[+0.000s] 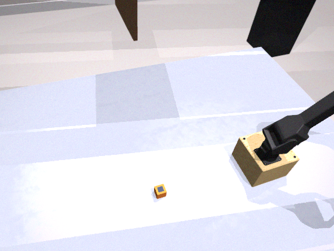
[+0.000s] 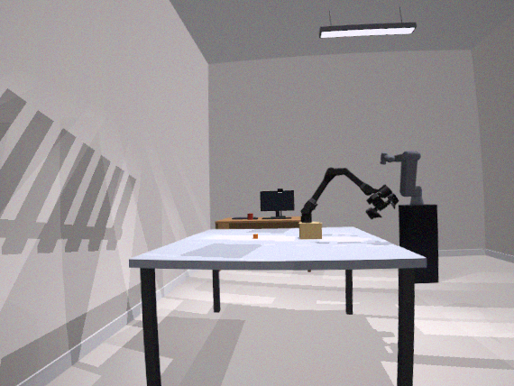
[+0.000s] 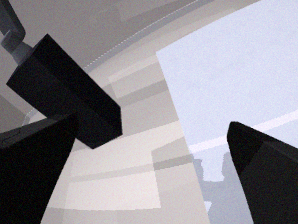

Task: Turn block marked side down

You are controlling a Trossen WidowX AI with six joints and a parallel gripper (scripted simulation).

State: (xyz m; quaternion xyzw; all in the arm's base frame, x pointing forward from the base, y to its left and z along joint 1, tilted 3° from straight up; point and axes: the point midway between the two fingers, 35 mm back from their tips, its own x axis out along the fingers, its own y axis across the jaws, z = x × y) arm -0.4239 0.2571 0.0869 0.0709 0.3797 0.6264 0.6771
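The orange block [image 1: 160,191] sat on the table [image 1: 88,176], its blue marked face up, well left of the wooden mount [image 1: 265,159]. The end effector [image 2: 380,203] hung in the air past the table's right side, fingers spread wide and holding nothing.

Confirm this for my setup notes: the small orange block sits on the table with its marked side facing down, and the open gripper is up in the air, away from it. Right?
Not quite. The top view shows the orange block with its grey-blue marked side facing up, not down. The rest holds: it sits on the table, and the exterior view shows the open gripper up in the air, away from it.
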